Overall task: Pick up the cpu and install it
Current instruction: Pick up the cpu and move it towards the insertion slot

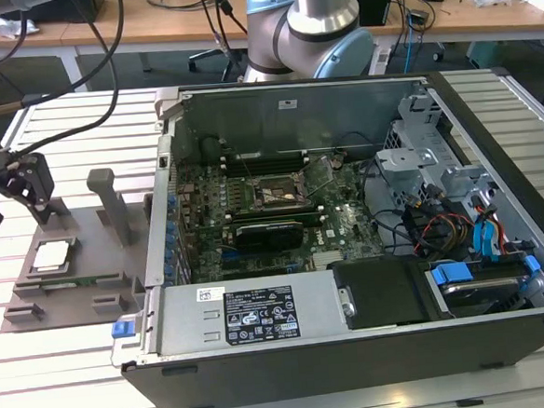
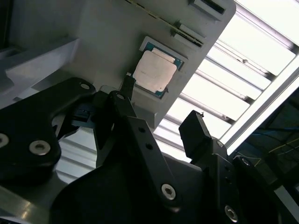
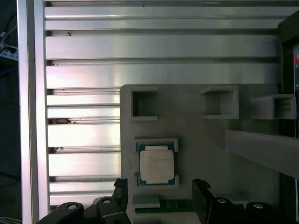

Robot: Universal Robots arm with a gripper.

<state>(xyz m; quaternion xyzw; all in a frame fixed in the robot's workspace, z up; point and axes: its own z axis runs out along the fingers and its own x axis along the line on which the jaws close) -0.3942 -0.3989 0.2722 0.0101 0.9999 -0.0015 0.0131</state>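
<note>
The cpu (image 3: 156,164) is kept flat in a small pocket of the grey holder (image 3: 196,130) on the tabletop (image 3: 140,70), so it cannot slide. The gripper (image 3: 160,185) is held partly open above it, with nothing grasped.

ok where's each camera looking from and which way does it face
Exterior view: off the arm, looking down on the computer case; arm behind it, open gripper at the exterior view's left.
First wrist view: on the wrist, facing down at the cpu in its grey holder; fingertips show.
Second wrist view: on the wrist, slanting along the fingers toward the cpu.
Both wrist views share cpu and fingers.
</note>
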